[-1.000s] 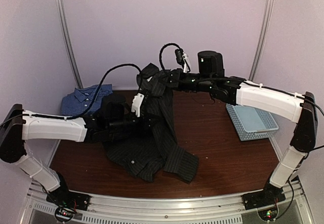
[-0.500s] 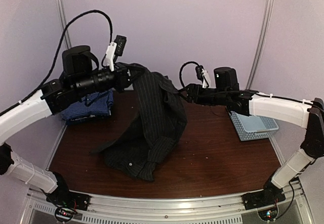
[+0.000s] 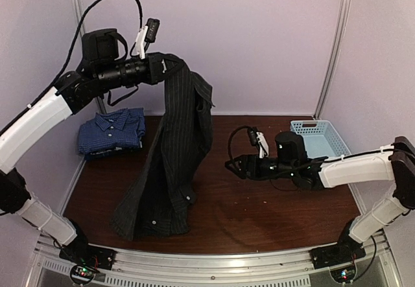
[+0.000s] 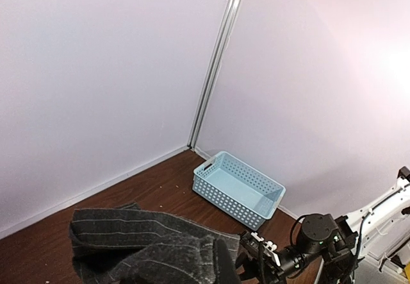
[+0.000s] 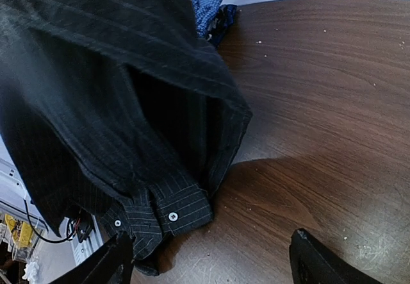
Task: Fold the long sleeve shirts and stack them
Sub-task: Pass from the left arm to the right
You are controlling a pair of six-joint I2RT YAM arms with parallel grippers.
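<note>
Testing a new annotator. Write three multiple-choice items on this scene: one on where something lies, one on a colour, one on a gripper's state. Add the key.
1. The blue shirt lies: A. at the table's far left; B. at its near right corner; C. at its centre.
2. The basket is: A. red; B. light blue; C. green.
3. The right gripper is: A. shut on cloth; B. open, empty; C. out of view.
Key: 1 A, folded there in the top view. 2 B, pale blue plastic. 3 B, fingers apart over the table; the left gripper holds the black shirt.
</note>
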